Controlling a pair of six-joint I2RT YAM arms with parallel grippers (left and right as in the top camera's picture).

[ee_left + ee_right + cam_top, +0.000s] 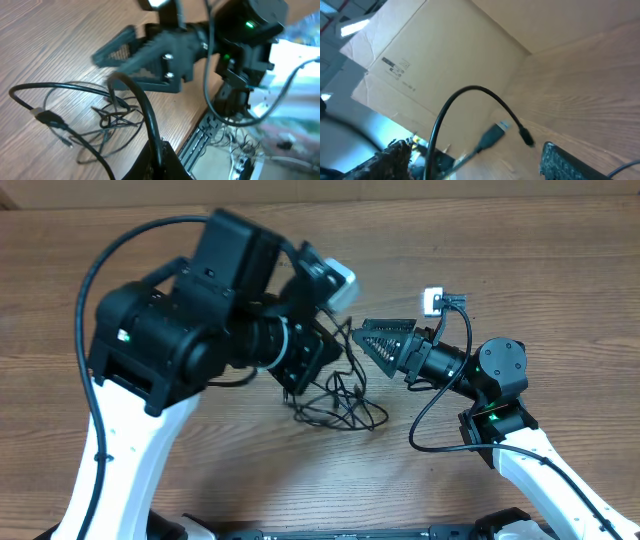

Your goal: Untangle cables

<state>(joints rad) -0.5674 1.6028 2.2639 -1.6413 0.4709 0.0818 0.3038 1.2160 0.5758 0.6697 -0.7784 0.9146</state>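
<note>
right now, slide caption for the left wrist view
Right gripper, jaws open, beside tangled thin black cables above wood-grain table

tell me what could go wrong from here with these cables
The left gripper is shut on a strand of the cables whose knot hangs in the air; pulling may tighten it. The open right gripper is close to the left one, so they might collide. The loose plug could snag.
</note>
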